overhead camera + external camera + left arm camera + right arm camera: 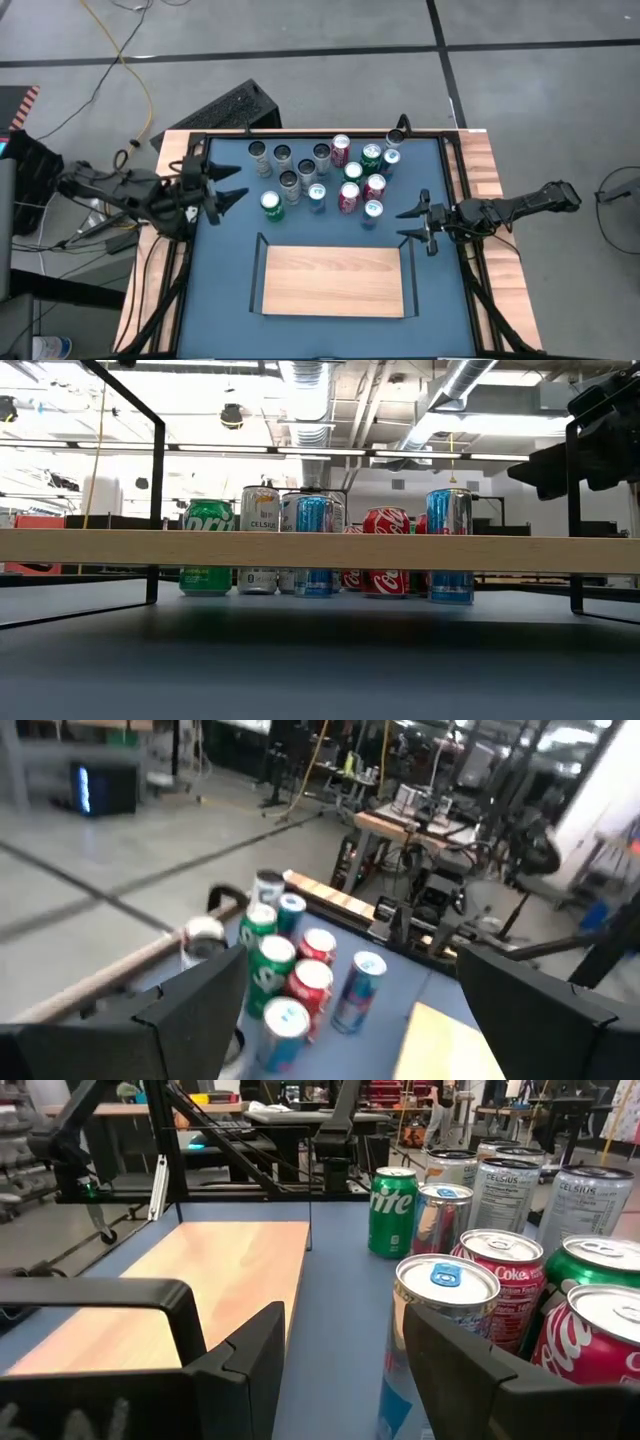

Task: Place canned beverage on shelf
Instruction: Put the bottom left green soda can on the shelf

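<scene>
Several cans stand upright on the blue table's far half (320,175): silver, red, green and blue ones. A green Sprite can (270,205) is nearest the left arm, and a blue can (373,210) is nearest the right. The light-wood shelf (335,280), with black rails at its short ends, stands at the near middle with nothing on it. My left gripper (240,183) hangs open at the left edge, raised and pointing level toward the cans (300,980). My right gripper (403,224) stands open beside the blue can (440,1295), holding nothing.
Black frame bars (455,170) run along the table's sides and far edge. Bare blue tabletop (230,260) lies left and right of the shelf. In the low view the shelf board (320,550) crosses in front of the cans. Beyond the table are cables and desks.
</scene>
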